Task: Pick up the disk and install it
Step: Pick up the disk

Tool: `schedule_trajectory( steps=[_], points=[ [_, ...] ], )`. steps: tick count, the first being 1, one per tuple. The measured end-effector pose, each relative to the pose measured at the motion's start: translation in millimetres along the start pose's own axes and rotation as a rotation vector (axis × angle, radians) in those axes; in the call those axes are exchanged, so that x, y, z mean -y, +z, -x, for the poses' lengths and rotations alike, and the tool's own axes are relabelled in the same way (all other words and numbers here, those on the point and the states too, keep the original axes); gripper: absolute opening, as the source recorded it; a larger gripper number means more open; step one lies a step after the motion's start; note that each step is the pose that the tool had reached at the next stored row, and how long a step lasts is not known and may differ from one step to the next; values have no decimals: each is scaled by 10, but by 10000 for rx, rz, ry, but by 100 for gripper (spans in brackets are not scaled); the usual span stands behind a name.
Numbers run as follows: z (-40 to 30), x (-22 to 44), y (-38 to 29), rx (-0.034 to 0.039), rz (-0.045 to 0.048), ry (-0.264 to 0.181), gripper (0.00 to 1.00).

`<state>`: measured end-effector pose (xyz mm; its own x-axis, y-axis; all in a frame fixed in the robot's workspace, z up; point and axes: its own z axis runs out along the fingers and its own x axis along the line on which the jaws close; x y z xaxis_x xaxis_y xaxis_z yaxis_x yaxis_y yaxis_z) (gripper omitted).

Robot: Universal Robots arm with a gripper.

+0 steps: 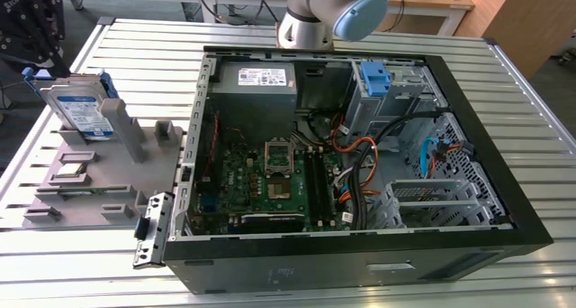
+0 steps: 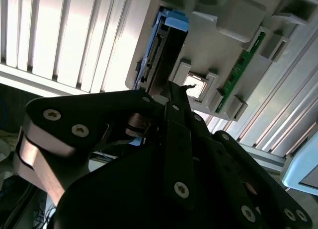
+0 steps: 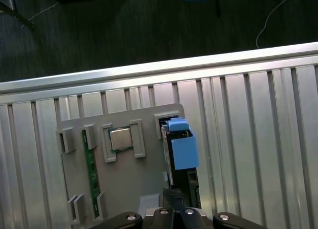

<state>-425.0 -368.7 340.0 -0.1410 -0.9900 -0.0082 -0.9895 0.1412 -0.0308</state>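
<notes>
The gripper hangs over one end of the disk. Its fingers look drawn close together with nothing between them, and contact is hard to judge. In the exterior view the disk stands on edge in a grey holder, at ten o'clock from the open computer case. The holder's slot hides the disk's lower edge. The gripper's body is cut off in both wrist views.
</notes>
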Motion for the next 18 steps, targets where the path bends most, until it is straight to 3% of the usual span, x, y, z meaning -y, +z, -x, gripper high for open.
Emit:
schedule_trajectory(
  steps=[11,13,18],
  points=[
    [5,-41,48,60,-281,-2,11],
    [6,-42,48,173,-295,4,11],
    [6,-41,48,190,-292,5,11]
  ],
)
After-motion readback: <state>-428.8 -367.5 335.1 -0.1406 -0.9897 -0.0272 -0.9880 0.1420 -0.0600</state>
